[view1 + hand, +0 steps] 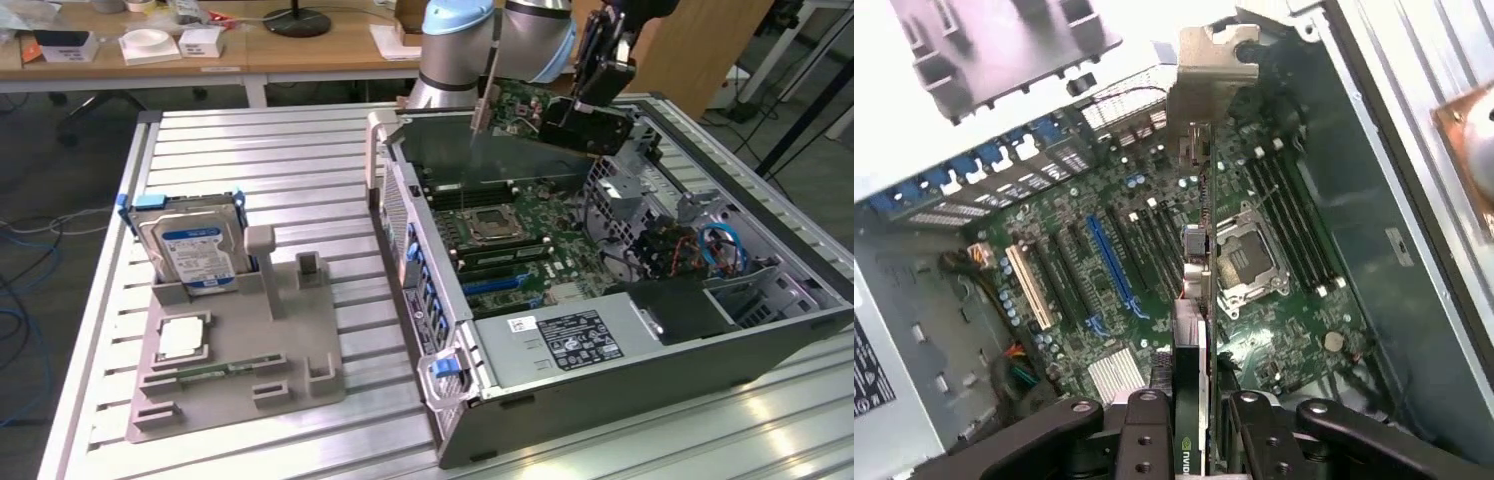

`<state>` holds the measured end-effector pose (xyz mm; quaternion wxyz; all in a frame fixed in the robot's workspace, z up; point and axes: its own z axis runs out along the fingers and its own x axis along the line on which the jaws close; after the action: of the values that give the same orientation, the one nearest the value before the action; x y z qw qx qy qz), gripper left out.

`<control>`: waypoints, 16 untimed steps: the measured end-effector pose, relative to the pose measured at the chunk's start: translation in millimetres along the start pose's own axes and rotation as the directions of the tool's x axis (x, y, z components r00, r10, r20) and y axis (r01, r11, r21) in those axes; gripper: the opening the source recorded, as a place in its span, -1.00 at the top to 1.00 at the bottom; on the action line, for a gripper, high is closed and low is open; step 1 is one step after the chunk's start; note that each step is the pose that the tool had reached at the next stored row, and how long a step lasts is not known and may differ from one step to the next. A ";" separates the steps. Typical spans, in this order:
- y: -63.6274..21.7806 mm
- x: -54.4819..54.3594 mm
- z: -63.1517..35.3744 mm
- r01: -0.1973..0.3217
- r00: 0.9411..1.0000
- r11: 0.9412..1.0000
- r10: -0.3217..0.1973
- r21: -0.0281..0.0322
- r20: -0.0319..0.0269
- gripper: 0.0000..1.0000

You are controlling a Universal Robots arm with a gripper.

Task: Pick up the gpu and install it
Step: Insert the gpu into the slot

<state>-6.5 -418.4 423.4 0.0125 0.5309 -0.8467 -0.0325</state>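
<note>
My gripper (pixel 577 112) is shut on the gpu (pixel 527 112), a flat circuit card with a silver metal bracket (pixel 1206 70) at one end. In the exterior view the card hangs tilted in the air above the far part of the open computer case (pixel 667 300). In the wrist view the gpu (pixel 1196 290) is seen edge-on, held between my black fingers (pixel 1154 430), over the motherboard (pixel 1154 260) with its black and blue expansion slots (pixel 1112 265) and the CPU socket (pixel 1246 262). The card is clear of the slots.
A grey fixture (pixel 234 340) on the slatted table holds a silver hard drive (pixel 194 245) with a blue-white label and a small green memory stick (pixel 220 370). The case walls and its cables (pixel 714 250) ring the motherboard. Desks stand behind.
</note>
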 end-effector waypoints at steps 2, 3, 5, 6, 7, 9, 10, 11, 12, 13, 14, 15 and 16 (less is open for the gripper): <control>0.0 0.0 0.0 0.035 0.999 0.999 -0.035 -0.001 -0.003 0.47; 0.0 0.0 0.1 0.053 0.999 0.999 -0.053 -0.001 -0.004 0.47; 0.0 0.0 0.1 0.090 0.996 0.996 -0.090 -0.003 -0.007 0.47; 0.0 0.0 0.1 0.107 0.994 0.994 -0.107 -0.003 -0.008 0.47; 0.0 0.0 0.1 0.125 0.992 0.992 -0.125 -0.004 -0.009 0.47; 0.0 0.0 0.2 0.160 0.987 0.987 -0.160 -0.005 -0.012 0.47; 0.0 0.0 0.2 0.179 0.984 0.984 -0.179 -0.006 -0.013 0.47; 0.0 0.0 0.2 0.196 0.980 0.981 -0.196 -0.006 -0.014 0.47; 0.0 0.0 0.2 0.213 0.977 0.977 -0.213 -0.007 -0.015 0.47; 0.0 0.0 0.2 0.231 0.973 0.973 -0.231 -0.008 -0.016 0.47; 0.0 0.0 0.2 0.248 0.969 0.969 -0.248 -0.009 -0.018 0.47; 0.0 0.0 0.3 0.265 0.964 0.964 -0.265 -0.009 -0.019 0.47; 0.0 0.0 0.3 0.282 0.959 0.959 -0.282 -0.010 -0.020 0.47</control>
<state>-6.5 -418.4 423.1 0.0185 0.6463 -0.7622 -0.0314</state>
